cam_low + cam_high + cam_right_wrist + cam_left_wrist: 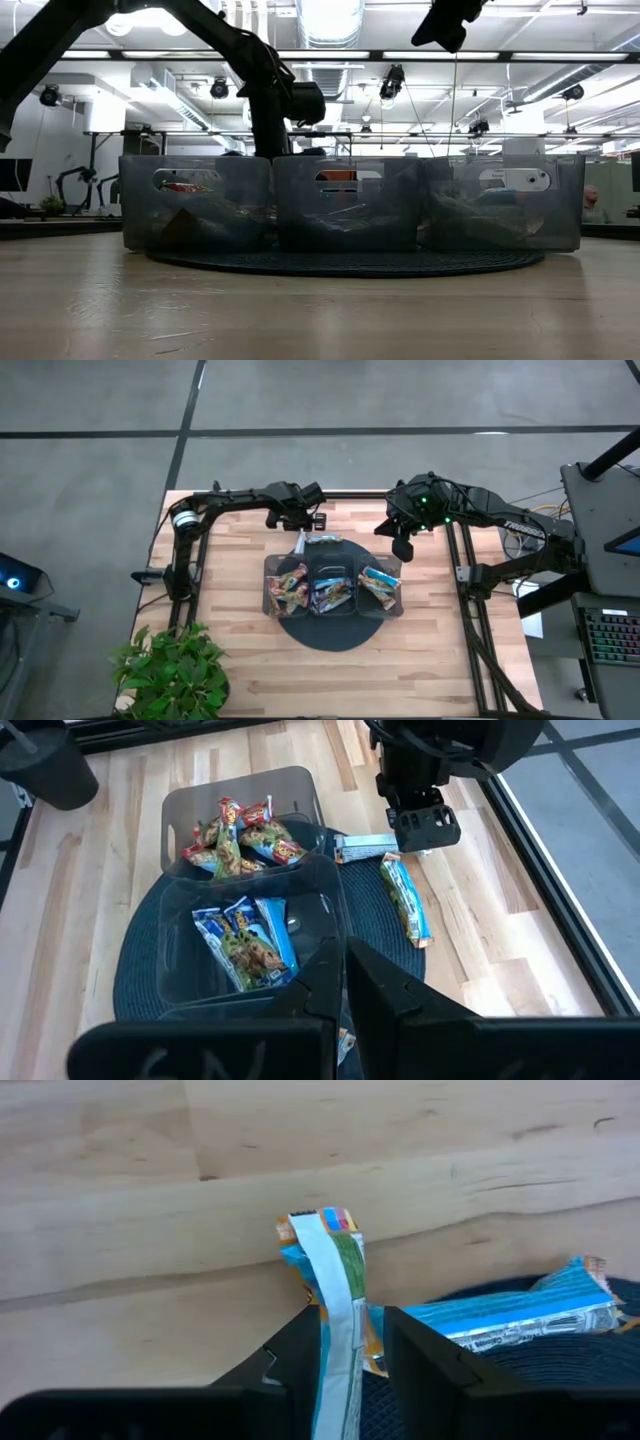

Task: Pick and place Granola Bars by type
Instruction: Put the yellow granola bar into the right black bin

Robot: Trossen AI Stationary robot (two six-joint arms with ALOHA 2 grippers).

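Note:
My left gripper [352,1320] [300,532] stands at the far side of the dark three-compartment tray [268,564], pointing steeply down, slightly open around a light blue granola bar [335,1270] [405,900]. A second light blue bar [510,1315] [323,540] lies flat beside it, on the far edge of the round dark mat [330,635]. The tray holds reddish-orange bars [287,588] on the left, dark blue ones [332,592] in the middle and light blue ones [380,582] on the right. My right gripper [403,548] [340,955] hangs shut and empty, high above the tray's right end. My left gripper has the bar's two flat faces [340,1342] loosely between its two fingers, coming from above. The bar stands on edge, its back seam up, and runs along the fingers; its free end [322,1222] reaches out past their tips. Whether it is clear of the table I cannot tell.
The tray sits on the mat in the middle of the wooden table [220,620]. A potted plant [172,672] stands at the near left corner. Bare wood lies to the left, to the right and in front of the mat.

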